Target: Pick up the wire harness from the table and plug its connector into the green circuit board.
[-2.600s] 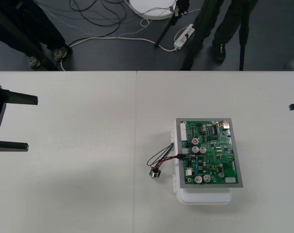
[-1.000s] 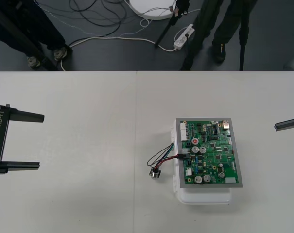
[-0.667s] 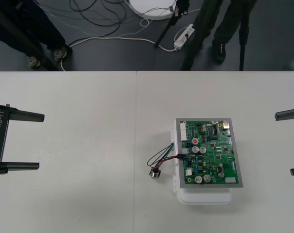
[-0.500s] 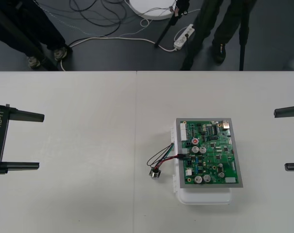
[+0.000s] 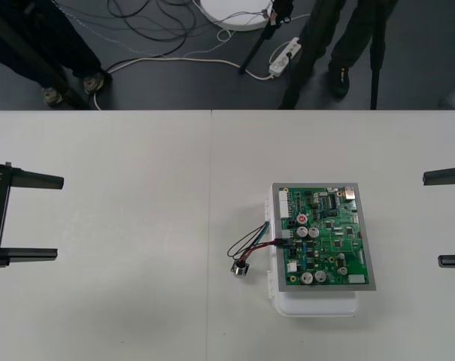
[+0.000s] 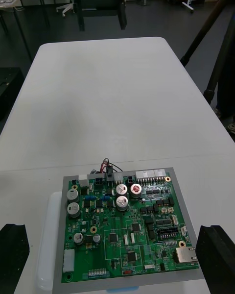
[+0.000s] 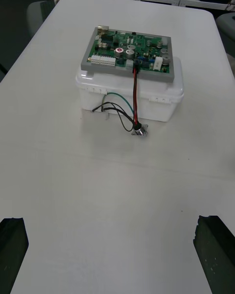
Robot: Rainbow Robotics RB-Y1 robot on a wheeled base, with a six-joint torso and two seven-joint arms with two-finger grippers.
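The green circuit board point(image 5: 325, 237) sits on its white base point(image 5: 317, 304) right of the table's middle. The harness's black plug point(image 5: 286, 239) is seated in the board's left edge. Its red, black and green wires point(image 5: 253, 239) loop down to the metal socket point(image 5: 241, 268) lying on the table. In the left wrist view the plug point(image 7: 136, 68) stands in the board point(image 7: 129, 54), with the socket point(image 7: 139, 131) in front of the base. My left gripper point(image 5: 59, 217) is open at the table's left side. My right gripper point(image 5: 432, 219) is open at the right edge, facing the board point(image 6: 122, 225).
The white table point(image 5: 137, 301) has a seam point(image 5: 210, 165) running down its middle. Dark floor with cables and a power strip point(image 5: 283, 56) lies beyond the far edge. Wide bare table separates each gripper from the board.
My right gripper has come further in from the right edge and its fingers have levelled. My left gripper has drawn back slightly to the left. Board and harness have not moved.
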